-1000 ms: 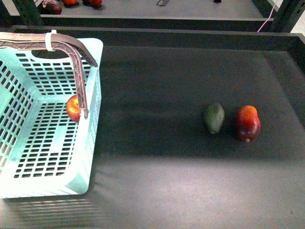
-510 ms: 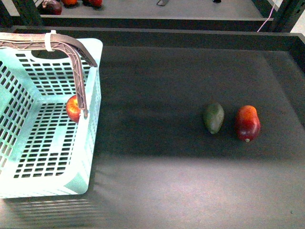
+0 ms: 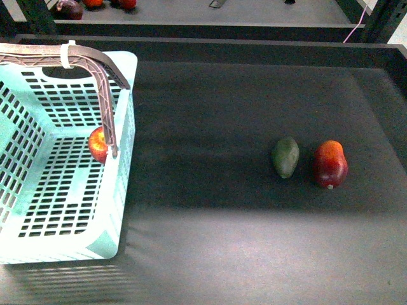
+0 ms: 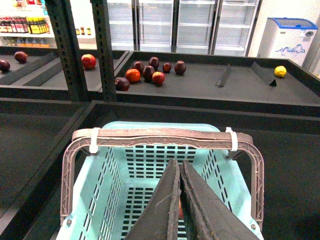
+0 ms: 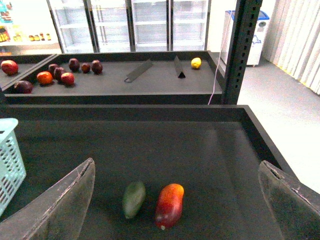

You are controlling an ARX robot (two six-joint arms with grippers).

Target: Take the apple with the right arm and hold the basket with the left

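Dark desk; apple [image 3: 97,144] sits in basket [image 3: 124,210], firm, smooth, round; left jaws closed empty, right jaws wide.

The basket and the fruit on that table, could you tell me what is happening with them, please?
The apple already lies inside the turquoise basket, beside its right wall. The left hand is shut and empty, poised above the basket, not gripping the handle. The right hand is open over the avocado and the dark red fruit, holding nothing.
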